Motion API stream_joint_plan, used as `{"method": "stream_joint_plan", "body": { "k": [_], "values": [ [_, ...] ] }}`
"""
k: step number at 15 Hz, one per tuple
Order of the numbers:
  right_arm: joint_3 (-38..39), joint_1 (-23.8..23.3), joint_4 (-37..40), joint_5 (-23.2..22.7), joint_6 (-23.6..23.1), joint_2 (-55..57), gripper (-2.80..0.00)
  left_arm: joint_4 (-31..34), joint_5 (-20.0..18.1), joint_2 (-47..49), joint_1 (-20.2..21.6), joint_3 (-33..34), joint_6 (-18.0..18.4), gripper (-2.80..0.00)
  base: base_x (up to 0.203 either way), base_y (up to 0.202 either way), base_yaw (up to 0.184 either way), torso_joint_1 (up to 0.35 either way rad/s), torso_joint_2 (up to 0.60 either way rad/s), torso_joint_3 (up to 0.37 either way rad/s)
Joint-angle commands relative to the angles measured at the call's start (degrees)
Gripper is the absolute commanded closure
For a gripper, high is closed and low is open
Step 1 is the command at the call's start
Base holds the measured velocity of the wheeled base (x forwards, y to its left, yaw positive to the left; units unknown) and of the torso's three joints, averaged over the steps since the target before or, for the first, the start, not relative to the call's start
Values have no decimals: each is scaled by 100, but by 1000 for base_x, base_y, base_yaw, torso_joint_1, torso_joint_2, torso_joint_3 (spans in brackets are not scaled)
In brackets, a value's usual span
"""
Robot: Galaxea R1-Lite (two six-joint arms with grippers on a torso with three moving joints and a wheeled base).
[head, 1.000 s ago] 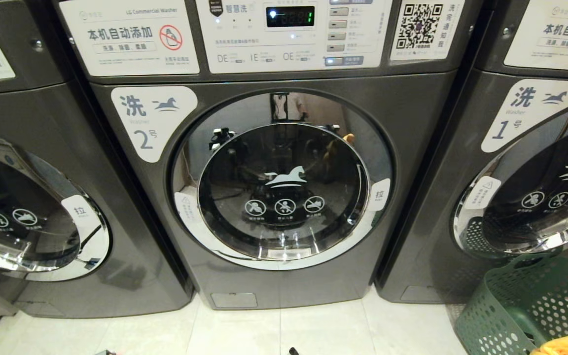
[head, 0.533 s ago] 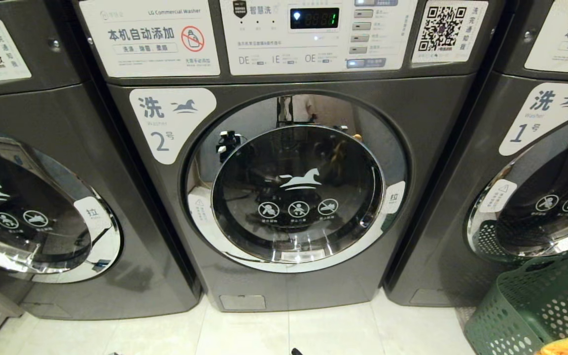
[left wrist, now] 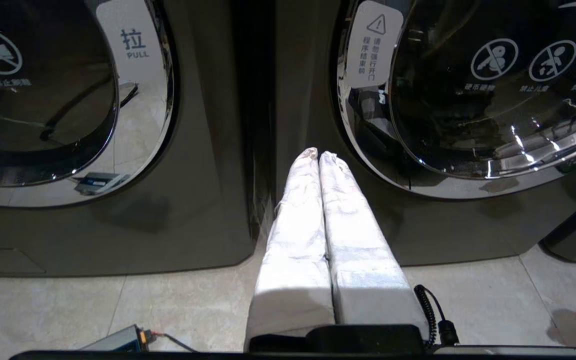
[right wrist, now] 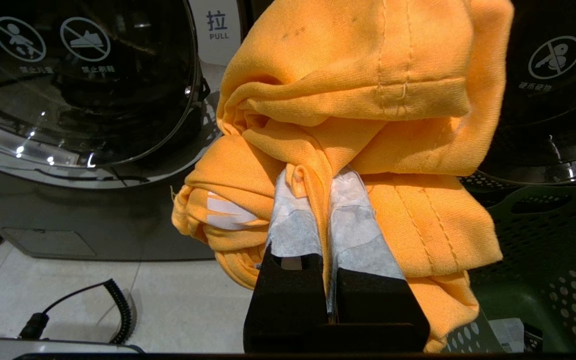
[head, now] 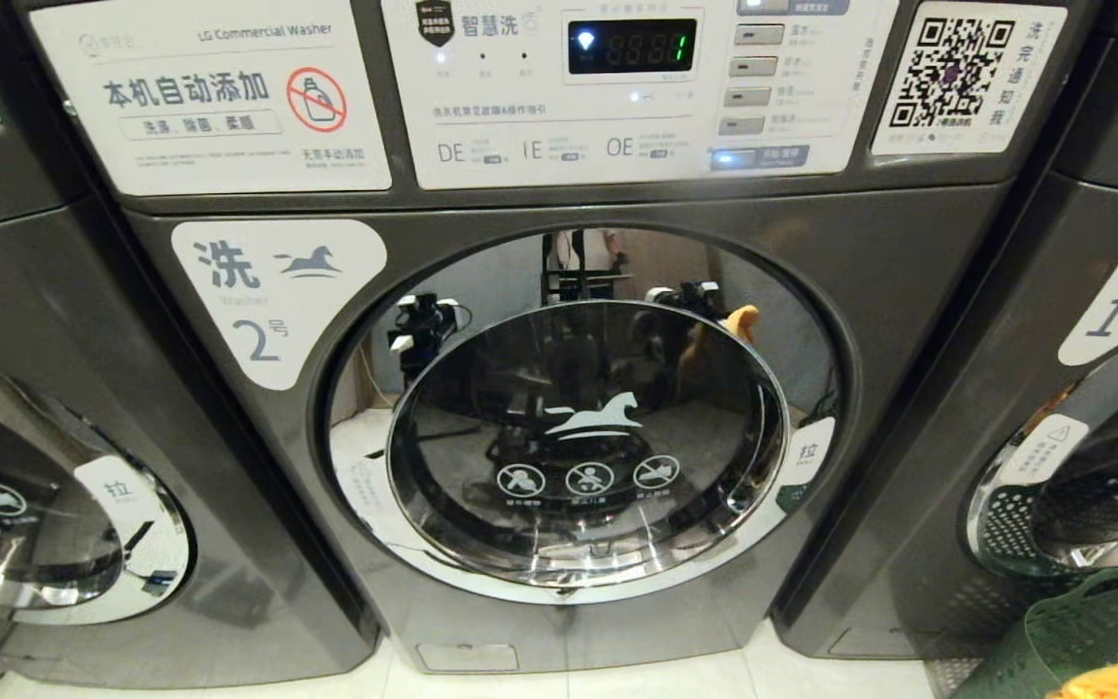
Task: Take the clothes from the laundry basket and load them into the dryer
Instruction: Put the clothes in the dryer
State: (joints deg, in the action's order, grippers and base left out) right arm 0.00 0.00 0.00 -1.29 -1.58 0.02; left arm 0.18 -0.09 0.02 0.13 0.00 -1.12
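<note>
Right gripper (right wrist: 324, 187) is clamping a bunched orange knit garment (right wrist: 368, 100), white-wrapped fingers (right wrist: 293, 225) pinched together on a fold of the cloth. The garment is hanging off the fingertips in front of the machines, above and beside the green perforated plastic laundry basket (right wrist: 543, 260), not touching the white tiled floor (right wrist: 178, 300). In the head view only a sliver of that orange cloth (head: 1117, 684) is showing at the lower right corner, just over the basket rim (head: 1093, 621).

Left gripper (left wrist: 318, 154) is holding nothing, its two white-wrapped fingers (left wrist: 298, 220) lying pressed together, pointing at the gap between two machines, low above the floor (left wrist: 118, 310).

Dark grey front-loading machine labelled 2 (head: 559, 437) is sitting centred in the head view, its round chrome-ringed glass door (head: 583, 447) sitting closed, display (head: 632, 47) lit. A white pull tab sticker (head: 809, 452) is sitting on the door's right edge. Similar grey machines are standing either side: one on the left (head: 54, 466), one labelled 1 on the right (head: 1054, 437), with the basket standing just in front of it.
</note>
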Motion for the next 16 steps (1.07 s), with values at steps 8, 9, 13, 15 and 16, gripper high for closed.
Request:
{"method": "stream_joint_plan", "body": {
  "k": [8,9,13,15,16],
  "values": [
    [0,0,0,-3,0,6,0,-1,0,-2,4,9,-20,0,81,0,0,2,1,1],
    [0,0,0,-3,0,6,0,-1,0,-2,-5,9,-20,0,0,0,0,0,0,0],
    [0,0,0,-3,0,6,0,-1,0,-2,1,9,-20,0,-1,21,0,0,1,-1],
    [0,0,0,-3,0,6,0,-1,0,-2,4,9,-20,0,0,167,-3,2,1,4],
    [0,0,0,-3,0,6,0,-1,0,-2,4,9,-20,0,0,206,-2,-2,-2,2]
  ]
}}
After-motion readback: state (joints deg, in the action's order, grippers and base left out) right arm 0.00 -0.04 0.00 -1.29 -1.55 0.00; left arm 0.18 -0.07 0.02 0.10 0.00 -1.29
